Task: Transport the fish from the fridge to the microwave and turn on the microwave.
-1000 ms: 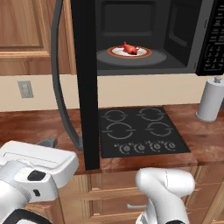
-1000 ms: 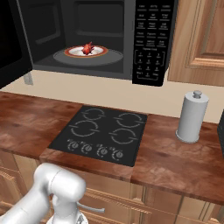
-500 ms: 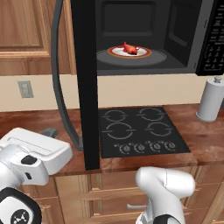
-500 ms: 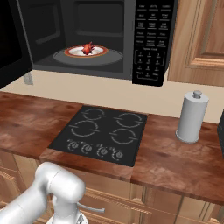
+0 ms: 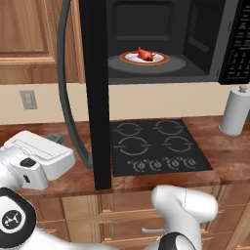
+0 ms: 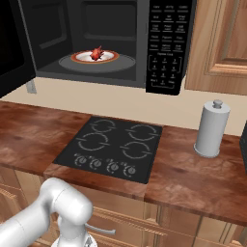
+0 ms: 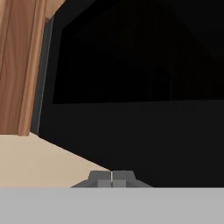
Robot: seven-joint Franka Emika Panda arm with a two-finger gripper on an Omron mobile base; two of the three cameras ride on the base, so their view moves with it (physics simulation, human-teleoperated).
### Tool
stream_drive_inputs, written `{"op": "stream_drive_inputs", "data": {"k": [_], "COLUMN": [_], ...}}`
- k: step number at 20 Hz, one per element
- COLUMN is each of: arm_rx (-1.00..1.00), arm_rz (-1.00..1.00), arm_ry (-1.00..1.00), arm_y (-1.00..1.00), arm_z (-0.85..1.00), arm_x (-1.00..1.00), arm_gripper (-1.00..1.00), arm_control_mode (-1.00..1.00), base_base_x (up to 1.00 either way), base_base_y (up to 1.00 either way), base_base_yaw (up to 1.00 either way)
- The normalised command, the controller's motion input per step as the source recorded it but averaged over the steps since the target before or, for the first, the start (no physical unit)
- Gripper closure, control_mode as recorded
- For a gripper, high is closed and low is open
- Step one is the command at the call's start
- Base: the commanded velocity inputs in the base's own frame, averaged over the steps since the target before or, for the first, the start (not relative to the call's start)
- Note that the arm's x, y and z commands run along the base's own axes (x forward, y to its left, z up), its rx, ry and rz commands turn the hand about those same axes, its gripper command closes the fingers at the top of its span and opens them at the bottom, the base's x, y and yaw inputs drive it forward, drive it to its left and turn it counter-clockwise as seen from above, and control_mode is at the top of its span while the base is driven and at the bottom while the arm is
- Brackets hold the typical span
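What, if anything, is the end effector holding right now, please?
Nothing. The end effector is shut with its tips together and empty, facing the microwave door; the fish lies inside on the turntable.

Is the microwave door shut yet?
No. The microwave door stands swung wide open to the left, and the fish lies on its plate inside.

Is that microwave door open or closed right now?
Open. The microwave door stands swung out, and the fish shows on its plate inside.
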Motion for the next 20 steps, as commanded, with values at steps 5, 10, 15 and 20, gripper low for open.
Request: {"op": "stream_drive_inputs", "data": {"k": [5,10,15,20], "arm_rx": [0.00,0.00,0.00,0.00], "arm_rz": [-0.08,-0.01,0.00,0.00], "arm_ry": [-0.01,0.00,0.00,-0.03], "arm_y": [0.00,-0.16,-0.27,-0.42], "arm_z": [0.00,0.00,0.00,0.00], "arm_x": [0.17,0.06,0.00,0.00], "arm_gripper": [1.00,1.00,1.00,1.00], "arm_control_mode": [-1.00,-1.00,-1.00,-1.00], "base_base_x": [0.00,0.00,0.00,0.00], "base_base_y": [0.00,0.00,0.00,0.00], "base_base_yaw": [0.00,0.00,0.00,0.00]}}
